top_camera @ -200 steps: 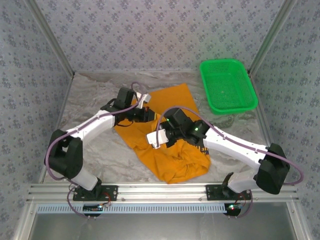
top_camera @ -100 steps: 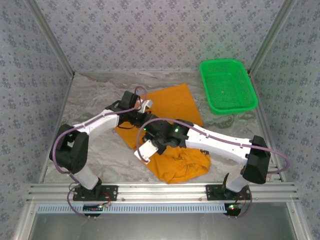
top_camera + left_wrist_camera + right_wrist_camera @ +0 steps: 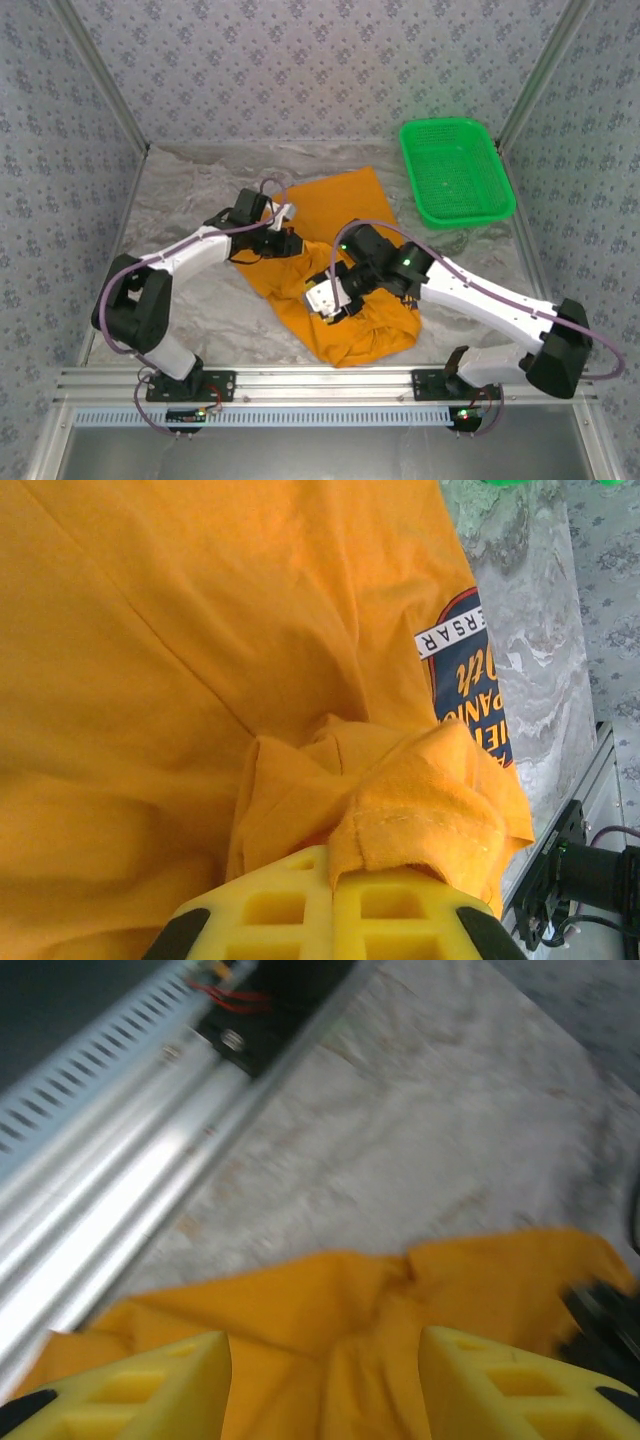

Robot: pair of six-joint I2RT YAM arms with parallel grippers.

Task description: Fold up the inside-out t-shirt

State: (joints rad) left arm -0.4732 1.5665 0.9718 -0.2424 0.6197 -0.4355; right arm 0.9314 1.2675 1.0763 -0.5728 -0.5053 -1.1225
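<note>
We see the left gripper (image 3: pixel 330 885) with its jaws clamped together on a bunched fold of the orange t-shirt (image 3: pixel 150 680); the blue print (image 3: pixel 465 685) lies beyond them to the right. The right gripper (image 3: pixel 320 1380) holds its jaws apart, with shirt fabric lying between and below them and bare table (image 3: pixel 420 1110) ahead.

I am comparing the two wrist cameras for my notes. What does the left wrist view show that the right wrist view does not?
Left wrist view: the left gripper shut on a bunched fold of the shirt, and the dark blue and white print. Right wrist view: the right gripper open above the shirt's edge, and the metal rail. Both: orange shirt cloth on the grey table.
</note>
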